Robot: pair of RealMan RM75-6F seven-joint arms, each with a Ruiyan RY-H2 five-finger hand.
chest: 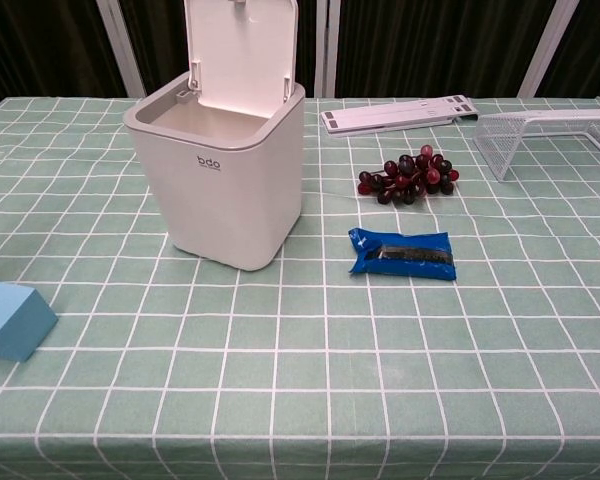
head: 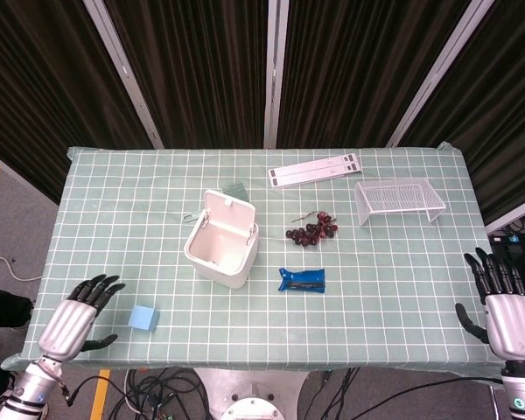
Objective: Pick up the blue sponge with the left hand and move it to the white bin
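The blue sponge (head: 143,318) lies on the green checked table near its front left corner; the chest view shows the sponge (chest: 15,319) at the left edge. My left hand (head: 73,321) hovers just left of it, fingers spread, holding nothing and apart from it. The white bin (head: 221,248) stands mid-table with its lid flipped up; in the chest view the bin (chest: 225,180) is open at the top. My right hand (head: 507,312) is off the table's front right corner, fingers apart and empty. Neither hand shows in the chest view.
A blue packet (head: 303,280) lies right of the bin, with a bunch of dark grapes (head: 312,230) behind it. A wire rack (head: 398,200) and a flat white strip (head: 316,170) sit at the back right. Cables hang below the front edge.
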